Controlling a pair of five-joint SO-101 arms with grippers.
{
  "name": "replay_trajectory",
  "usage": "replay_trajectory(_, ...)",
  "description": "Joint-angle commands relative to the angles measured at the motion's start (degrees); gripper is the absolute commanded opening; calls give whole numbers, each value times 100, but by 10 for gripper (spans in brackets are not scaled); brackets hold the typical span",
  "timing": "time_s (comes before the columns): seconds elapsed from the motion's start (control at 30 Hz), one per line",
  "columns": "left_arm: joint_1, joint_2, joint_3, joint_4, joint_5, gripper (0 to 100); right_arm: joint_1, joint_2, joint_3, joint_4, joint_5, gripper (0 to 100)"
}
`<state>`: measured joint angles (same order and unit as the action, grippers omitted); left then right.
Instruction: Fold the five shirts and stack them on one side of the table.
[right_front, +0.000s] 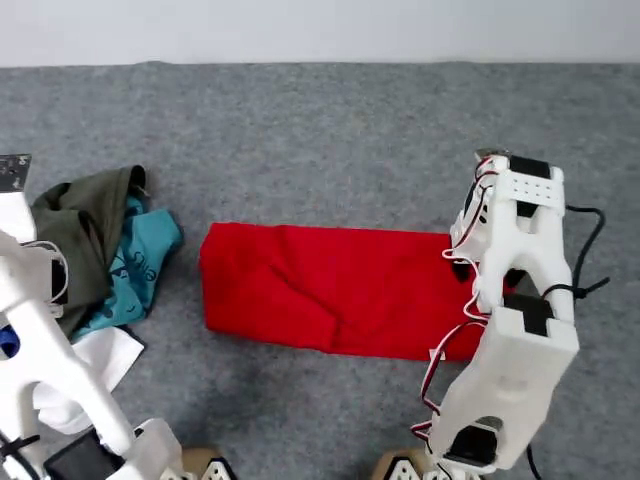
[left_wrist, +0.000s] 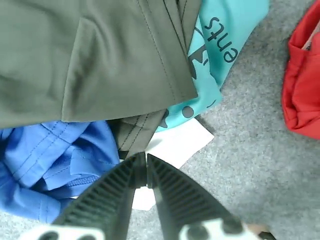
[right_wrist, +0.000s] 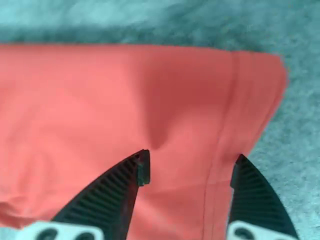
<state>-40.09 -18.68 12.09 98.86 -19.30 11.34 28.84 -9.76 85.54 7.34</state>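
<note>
A red shirt (right_front: 320, 285) lies folded into a long band across the middle of the grey table. My right gripper (right_wrist: 192, 167) hangs open just over its right end, one finger on either side of the hem seam (right_wrist: 220, 150). The right arm (right_front: 510, 300) covers that end in the high view. At the left lies a heap of shirts: an olive one (left_wrist: 85, 55) on top, a teal printed one (left_wrist: 220, 45), a blue one (left_wrist: 55, 165) and a white one (left_wrist: 177, 142). My left gripper (left_wrist: 146, 165) is shut and empty above the heap's edge.
The grey felt table (right_front: 330, 130) has free room behind the red shirt and in front of it. The left arm (right_front: 50, 360) stands at the front left, over the white shirt (right_front: 95, 365). A pale wall runs along the far edge.
</note>
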Motion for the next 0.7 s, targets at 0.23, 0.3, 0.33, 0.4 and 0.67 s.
replay_trajectory(0.23, 26, -229, -163, 167, 62, 8, 145, 690, -18, -110, -123, 266)
replay_trajectory(0.3, 26, -229, -163, 167, 62, 8, 127, 875, -26, -92, -105, 243)
replay_trajectory(0.33, 26, -229, -163, 167, 62, 8, 127, 945, -44, -66, -97, 213)
replay_trajectory(0.4, 26, -229, -163, 167, 62, 8, 136, 954, -53, -57, -88, 128)
replay_trajectory(0.67, 26, -229, -163, 167, 62, 8, 391, 409, -35, 75, -62, 19)
